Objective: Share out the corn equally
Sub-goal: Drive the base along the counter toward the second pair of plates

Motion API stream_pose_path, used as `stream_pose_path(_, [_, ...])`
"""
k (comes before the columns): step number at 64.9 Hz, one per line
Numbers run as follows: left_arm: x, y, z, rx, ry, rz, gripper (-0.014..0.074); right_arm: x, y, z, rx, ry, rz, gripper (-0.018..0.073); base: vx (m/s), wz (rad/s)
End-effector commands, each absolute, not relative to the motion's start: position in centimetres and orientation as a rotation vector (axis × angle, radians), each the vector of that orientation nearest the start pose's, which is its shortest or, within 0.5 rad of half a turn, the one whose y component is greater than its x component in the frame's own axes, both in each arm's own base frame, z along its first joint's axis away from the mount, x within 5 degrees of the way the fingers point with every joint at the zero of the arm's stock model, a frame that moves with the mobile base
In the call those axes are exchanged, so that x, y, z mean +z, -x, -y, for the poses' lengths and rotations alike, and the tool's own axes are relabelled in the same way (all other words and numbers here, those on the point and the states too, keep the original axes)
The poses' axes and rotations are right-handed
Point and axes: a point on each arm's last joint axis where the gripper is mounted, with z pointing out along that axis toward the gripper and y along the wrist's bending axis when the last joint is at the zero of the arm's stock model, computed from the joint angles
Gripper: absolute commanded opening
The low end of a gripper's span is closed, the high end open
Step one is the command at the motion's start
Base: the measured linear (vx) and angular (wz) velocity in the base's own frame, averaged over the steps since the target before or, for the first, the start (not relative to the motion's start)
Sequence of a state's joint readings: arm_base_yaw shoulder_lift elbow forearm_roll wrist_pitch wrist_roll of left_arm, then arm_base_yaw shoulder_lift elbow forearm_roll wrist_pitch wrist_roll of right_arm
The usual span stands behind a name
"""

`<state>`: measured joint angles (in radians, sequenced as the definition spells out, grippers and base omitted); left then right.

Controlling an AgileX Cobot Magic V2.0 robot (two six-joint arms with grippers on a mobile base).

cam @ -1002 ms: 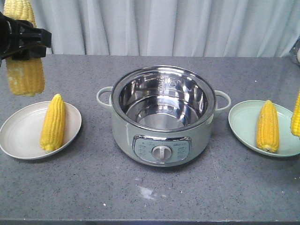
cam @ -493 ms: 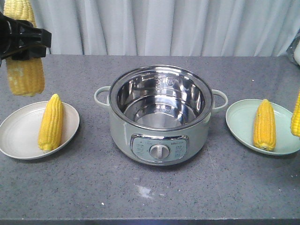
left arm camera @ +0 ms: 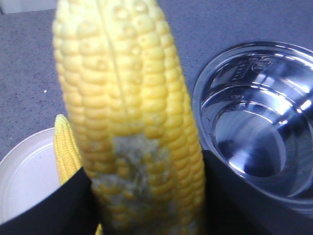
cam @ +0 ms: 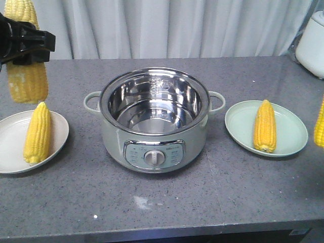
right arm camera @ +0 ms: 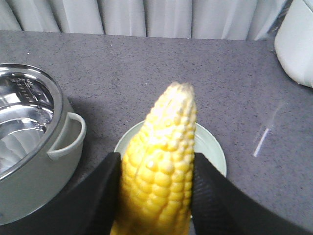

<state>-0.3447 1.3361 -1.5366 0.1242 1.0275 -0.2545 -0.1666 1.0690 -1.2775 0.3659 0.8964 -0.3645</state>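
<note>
My left gripper [cam: 25,43] is shut on an upright cob of corn [cam: 28,76], hanging over the back of a white plate [cam: 10,142]. A second cob [cam: 36,132] lies on that plate. In the left wrist view the held cob [left arm camera: 132,112] fills the frame between the black fingers [left arm camera: 54,210] of the gripper [left arm camera: 146,205]. My right gripper [right arm camera: 156,196] is shut on another cob [right arm camera: 161,156] above a pale green plate [right arm camera: 210,147]. In the front view only that cob's edge [cam: 319,124] shows. One cob [cam: 265,126] lies on the green plate [cam: 291,126].
A pale green electric pot [cam: 152,121] with a bare steel bowl stands between the two plates, also in view of both wrist cameras as pot [left arm camera: 259,122] and pot [right arm camera: 29,132]. A white appliance [cam: 311,43] stands at the back right. A curtain hangs behind the grey counter.
In the front view the pot and both plates have slid left, while both held cobs keep their place in the frame. The white appliance has come into view at the right.
</note>
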Motion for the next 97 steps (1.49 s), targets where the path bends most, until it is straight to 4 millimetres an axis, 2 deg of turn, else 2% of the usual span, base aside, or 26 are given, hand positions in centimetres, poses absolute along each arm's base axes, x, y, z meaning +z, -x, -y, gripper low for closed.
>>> stream_pose_path(1, [45.74, -25.38, 8.08, -0.186, -0.11, -2.194, 0.0072, 45.24, -20.3, 1.02, 0.106, 0.104, -2.008, 0.0193, -0.04, -0.2])
stream_pose_path(97, [45.74, -25.38, 8.08, -0.186, -0.11, -2.194, 0.0072, 45.24, -20.3, 1.02, 0.106, 0.104, -2.008, 0.0193, -0.04, -0.34])
